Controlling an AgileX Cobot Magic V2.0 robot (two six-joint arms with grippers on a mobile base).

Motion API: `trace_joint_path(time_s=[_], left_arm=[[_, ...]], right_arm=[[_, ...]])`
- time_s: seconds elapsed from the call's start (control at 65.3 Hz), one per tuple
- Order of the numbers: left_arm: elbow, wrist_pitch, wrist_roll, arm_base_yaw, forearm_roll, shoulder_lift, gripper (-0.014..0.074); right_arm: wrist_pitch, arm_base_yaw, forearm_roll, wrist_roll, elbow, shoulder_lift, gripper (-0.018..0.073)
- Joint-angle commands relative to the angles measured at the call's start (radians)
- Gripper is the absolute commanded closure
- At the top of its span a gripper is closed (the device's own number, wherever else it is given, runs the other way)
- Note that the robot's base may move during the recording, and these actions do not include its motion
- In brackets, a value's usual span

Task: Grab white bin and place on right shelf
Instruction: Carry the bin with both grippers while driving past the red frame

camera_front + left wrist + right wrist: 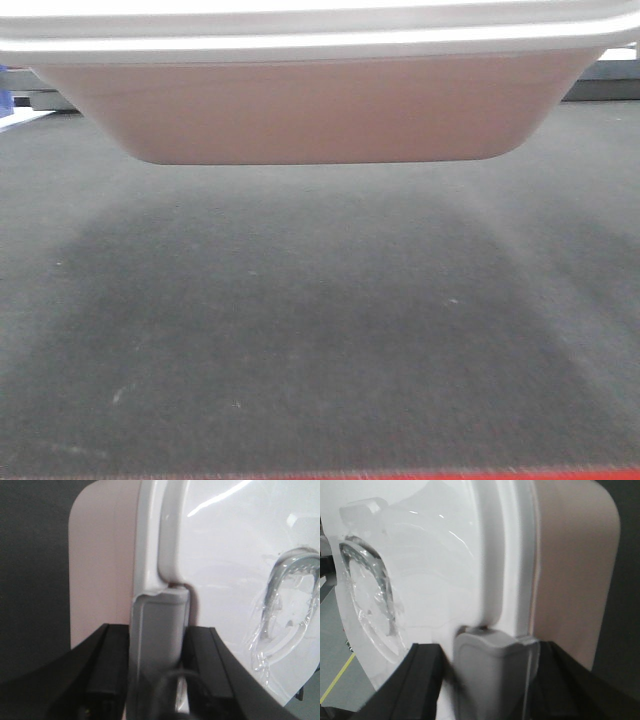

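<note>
The white bin [320,105] hangs above the dark floor and fills the top of the front view, with its pinkish body below the white lid rim. In the left wrist view my left gripper [159,645] is shut on the grey latch at one end of the white bin [225,555], one black finger on each side. My right gripper [492,665] is shut the same way on the grey latch at the other end of the white bin [430,565]. The glossy lid with its recessed handle faces both wrist cameras. The right shelf is out of view.
Dark grey floor [320,340] lies under the bin, with the bin's shadow on it. A red strip [400,474] runs along the bottom edge of the front view. A blue object [6,95] shows at far left, and a yellow floor line [337,677] at lower left in the right wrist view.
</note>
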Motion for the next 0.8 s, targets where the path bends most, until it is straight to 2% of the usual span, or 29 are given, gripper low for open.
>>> trace_joint_path(time_s=[0.0,0.78], left_arm=[[-0.029,0.103,0.003,-0.022,-0.19,-0.025,0.0463],[-0.029,0.11,0.003,-0.022,-0.19,-0.025,0.0463]], right_arm=[[0.139,0.016,0.164,-0.006,-0.036,-0.033,0.0199],[0.136,0.016,0.164,-0.006,-0.036,-0.033,0.0199]])
